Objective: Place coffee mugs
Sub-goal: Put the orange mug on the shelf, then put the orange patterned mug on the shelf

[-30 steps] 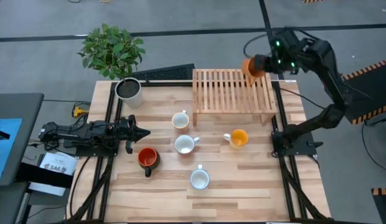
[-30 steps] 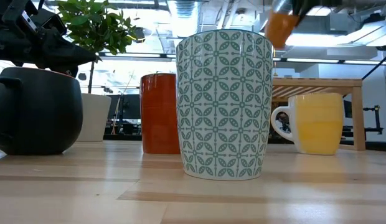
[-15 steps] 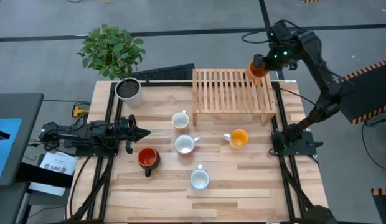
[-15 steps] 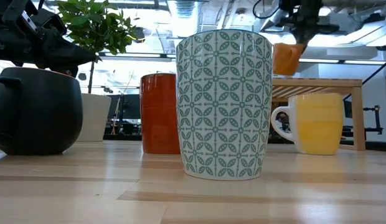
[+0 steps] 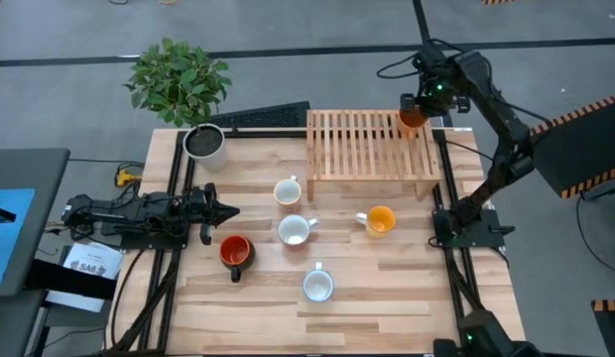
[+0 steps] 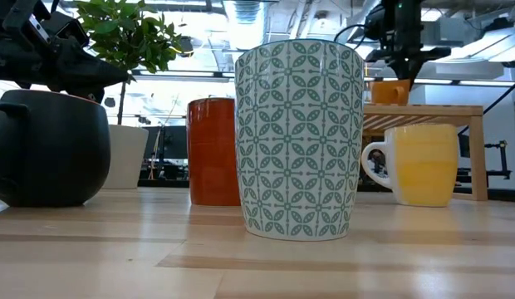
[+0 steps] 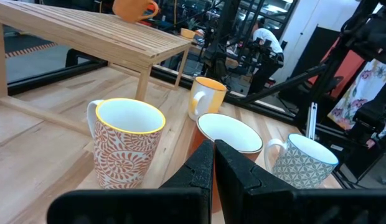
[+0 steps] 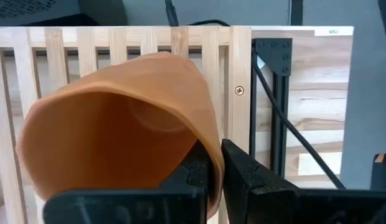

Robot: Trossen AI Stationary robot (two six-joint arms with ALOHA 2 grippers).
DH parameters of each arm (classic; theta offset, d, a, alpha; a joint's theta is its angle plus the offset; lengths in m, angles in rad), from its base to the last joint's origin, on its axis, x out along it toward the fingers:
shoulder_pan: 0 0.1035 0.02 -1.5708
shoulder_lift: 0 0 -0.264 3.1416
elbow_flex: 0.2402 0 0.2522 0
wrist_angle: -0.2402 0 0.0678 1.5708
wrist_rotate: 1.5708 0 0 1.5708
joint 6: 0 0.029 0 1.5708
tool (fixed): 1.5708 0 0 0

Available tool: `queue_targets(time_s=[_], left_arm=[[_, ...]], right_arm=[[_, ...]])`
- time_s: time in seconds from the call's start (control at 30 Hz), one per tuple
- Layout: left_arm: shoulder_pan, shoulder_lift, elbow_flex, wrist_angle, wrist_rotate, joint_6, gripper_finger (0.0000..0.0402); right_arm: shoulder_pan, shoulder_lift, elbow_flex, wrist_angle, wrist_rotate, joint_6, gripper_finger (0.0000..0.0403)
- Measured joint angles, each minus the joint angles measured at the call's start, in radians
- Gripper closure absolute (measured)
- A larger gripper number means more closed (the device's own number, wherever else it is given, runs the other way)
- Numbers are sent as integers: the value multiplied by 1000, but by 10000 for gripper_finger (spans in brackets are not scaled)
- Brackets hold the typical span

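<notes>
My right gripper [image 5: 417, 107] is shut on the brown-orange mug [image 5: 412, 119] over the far right corner of the wooden slatted rack [image 5: 362, 144]. In the low view the mug [image 6: 390, 91] is upright, its base at the rack's top. Five mugs stand on the table: cream [image 5: 288, 190], white [image 5: 296, 230], yellow-orange [image 5: 380, 219], red with dark outside [image 5: 235, 251], light blue [image 5: 318, 286]. My left gripper [image 5: 223, 210] lies shut at the table's left edge, pointing at the mugs [image 7: 127, 143]. My right gripper holds the brown-orange mug by its rim wall [image 8: 210, 152], one finger [image 8: 188, 177] inside the mug and one [image 8: 243, 177] outside. It comes from above, pointing down. The mug is upright with its base at the rack's top; whether it rests there I cannot tell.
A grey-white pot with dark contents [image 5: 204, 145] stands at the far left corner, a green plant [image 5: 179, 77] beyond it. Black frame rails [image 5: 456, 288] run along both table sides. The near half of the table [image 5: 387, 297] holds the light blue mug and most of the red mug with dark outside.
My right gripper has come down onto the rack's far right corner, shifting slightly toward the table's right. The brown-orange mug went from tilted and high above the rack to upright with its base at the rack's top. The gripper has stayed shut on it.
</notes>
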Motion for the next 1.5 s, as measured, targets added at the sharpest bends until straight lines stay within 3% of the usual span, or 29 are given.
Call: queue_targets(time_s=[0.2,0.47,0.63,1.33,1.5], left_arm=[[0,0,0,0,0,0,401],[0,0,0,0,0,0,401],[0,0,0,0,0,0,401],[0,0,0,0,0,0,401],[0,0,0,0,0,0,401]], right_arm=[[-4,6,1,-3,-3,0,359],[-4,10,-1,-2,-2,9,246],[-4,10,-1,-2,-6,30,209],[3,-109,-1,130,-6,41,199],[68,-188,-1,210,-5,30,198]])
